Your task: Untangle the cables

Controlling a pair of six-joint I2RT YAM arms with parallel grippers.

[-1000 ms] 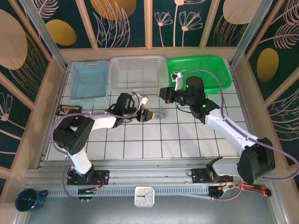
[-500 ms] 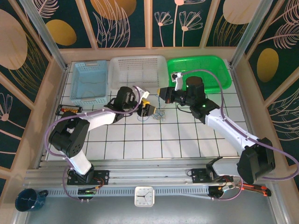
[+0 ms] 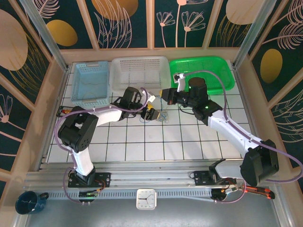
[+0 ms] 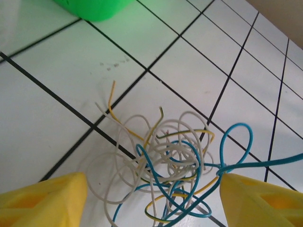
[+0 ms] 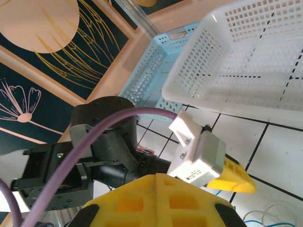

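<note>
Left gripper low over tabletop, near its middle. Yellow fingers spread wide, gripping nothing. Cables: loose tangle of blue, whitish and yellow wires, flat on white tile between those fingers, just before green basket. Right gripper near tangle's far side, jaws closed, blue wire held.

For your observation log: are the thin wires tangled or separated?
Tangled: the cables lie as one clump of crossing white, blue and yellow loops.
</note>
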